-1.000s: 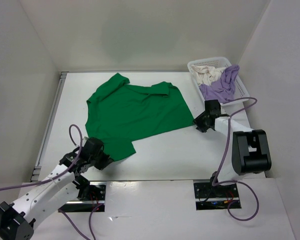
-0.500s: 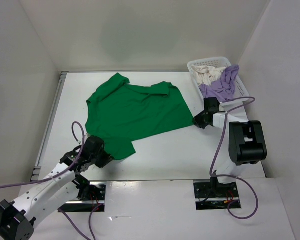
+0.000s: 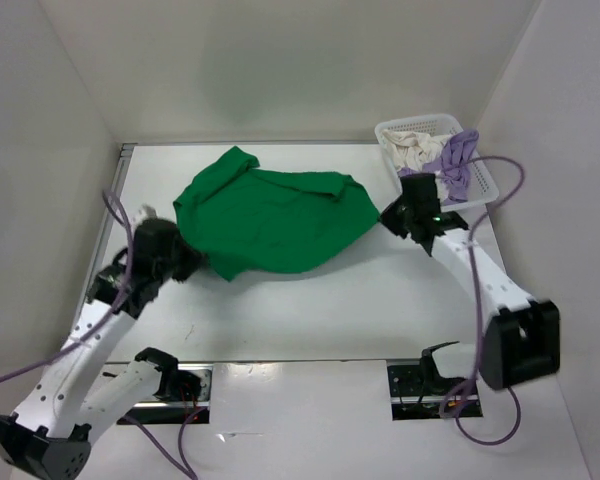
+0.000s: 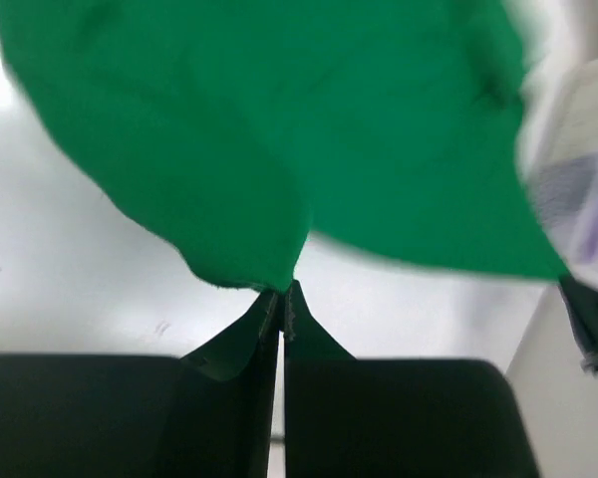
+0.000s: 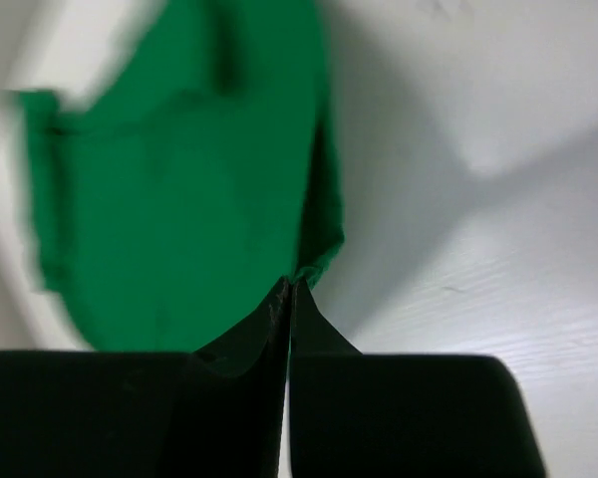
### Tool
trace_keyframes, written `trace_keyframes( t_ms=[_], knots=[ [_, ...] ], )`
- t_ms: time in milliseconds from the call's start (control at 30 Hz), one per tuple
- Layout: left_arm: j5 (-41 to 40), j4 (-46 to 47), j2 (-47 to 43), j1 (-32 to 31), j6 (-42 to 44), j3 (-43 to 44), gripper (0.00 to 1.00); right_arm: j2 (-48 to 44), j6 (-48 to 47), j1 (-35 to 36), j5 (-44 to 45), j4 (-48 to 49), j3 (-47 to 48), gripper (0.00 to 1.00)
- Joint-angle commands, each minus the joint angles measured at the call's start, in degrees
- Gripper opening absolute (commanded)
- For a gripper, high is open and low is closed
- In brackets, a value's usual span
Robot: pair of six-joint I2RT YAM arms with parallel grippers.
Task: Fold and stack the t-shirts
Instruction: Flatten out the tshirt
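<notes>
White walls (image 3: 280,70) close in on three sides of a white worktop (image 3: 310,310), where I hold a green t-shirt (image 3: 270,215) by two corners of its near edge. My left end effector (image 3: 190,264), out toward the worktop's left edge, has its fingers pressed together on the shirt's near-left corner. From the left wrist, a small point of green cloth shows nipped between the black fingertips (image 4: 261,321), with the rest of the garment spreading away beyond them. A white mesh basket (image 3: 420,121) sits in the far right corner, and just in front of it my right end effector (image 3: 388,217) is likewise clamped on the shirt's right-hand corner, a fold of green pinched at the very tips in the right wrist view. Between the two grips the cloth sags in a curve over the middle of the worktop, while its far part, with a sleeve pointing at the far edge, lies on the surface. Inside the basket a lavender t-shirt (image 3: 458,160) is heaped at the right, with a cream t-shirt (image 3: 412,148) bunched beside it.
</notes>
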Motion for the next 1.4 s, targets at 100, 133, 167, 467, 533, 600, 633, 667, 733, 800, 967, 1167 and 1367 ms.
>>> trace_keyframes(
  t_ms=[100,133,167,467,533,600,633,667,733,800,967,1167,1367],
  knots=[
    [-2.5,0.1,9.9,10.0,20.0,30.6,0.05,-17.8,-8.2,0.6,3.9,-16.6,20.5,0.0],
    [-2.5,0.7,11.4,10.8,21.0,33.6,0.05,-18.5,-10.2,0.6,3.9,-18.4,23.9,0.0],
    [-3.9,0.7,12.7,10.8,22.2,37.1,0.05,-18.5,-11.1,0.6,3.9,-19.8,30.6,0.0],
    [-10.9,-1.8,26.9,10.8,33.8,82.6,0.01,-5.5,-17.3,0.6,-0.3,-29.2,73.3,0.0],
    [-11.8,-0.3,29.6,10.8,35.0,89.0,0.01,-2.7,-17.3,0.6,-1.1,-29.2,77.2,0.0],
    [-11.8,0.3,31.2,10.8,35.9,90.1,0.01,1.4,-17.3,0.6,-1.1,-28.7,81.1,0.0],
    [-11.8,0.8,32.9,10.8,36.4,89.4,0.01,2.6,-17.3,0.6,-1.7,-27.3,81.1,0.0],
    [-10.5,1.4,33.7,10.8,36.4,88.3,0.01,5.4,-17.3,0.6,-3.0,-26.8,81.1,0.0],
    [-9.8,1.4,37.3,10.8,37.0,85.9,0.01,7.4,-16.8,0.0,-4.1,-24.8,79.7,0.0],
    [-8.3,1.4,39.7,11.3,37.6,82.7,0.03,9.7,-16.3,0.0,-5.5,-19.9,75.2,0.0],
    [4.4,2.9,46.9,20.2,35.4,77.4,0.03,18.3,-15.7,0.0,-8.5,-16.9,73.9,0.0],
    [18.3,4.7,56.1,28.8,29.9,84.2,0.03,34.0,-15.1,0.0,-9.1,-21.5,97.5,0.0],
    [24.3,9.8,58.1,33.1,23.4,95.9,0.03,33.5,-11.3,-1.5,-12.8,-16.4,103.7,0.0]
  ],
)
